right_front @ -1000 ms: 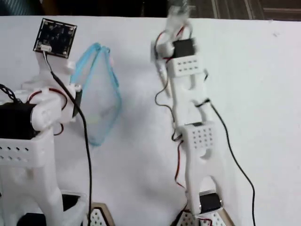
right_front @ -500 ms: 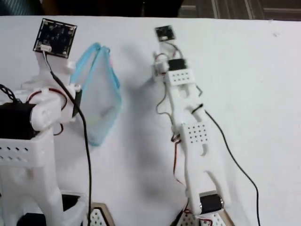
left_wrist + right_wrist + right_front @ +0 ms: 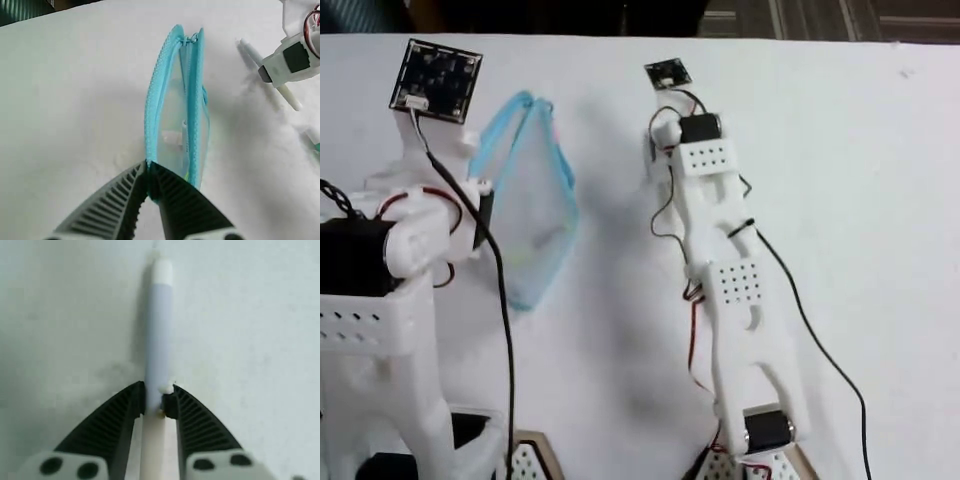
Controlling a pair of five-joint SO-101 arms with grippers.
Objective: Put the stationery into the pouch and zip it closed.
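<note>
Right now, the left gripper (image 3: pixel 148 175) is clamped on one end of a turquoise mesh pouch (image 3: pixel 176 100), holding it on edge on the white table (image 3: pixel 860 150) with its zipper mouth parted only narrowly; a small white item (image 3: pixel 172 136) sits inside. Apart from it, the right gripper (image 3: pixel 154 396) is closed around a pale blue and white pen (image 3: pixel 158 315) lying on the table. The likely trouble: the slim, smooth pen could swivel or slip in the pinch once lifted, or its tip could snag the zipper teeth at that narrow opening and drag the pouch from the left grip
</note>
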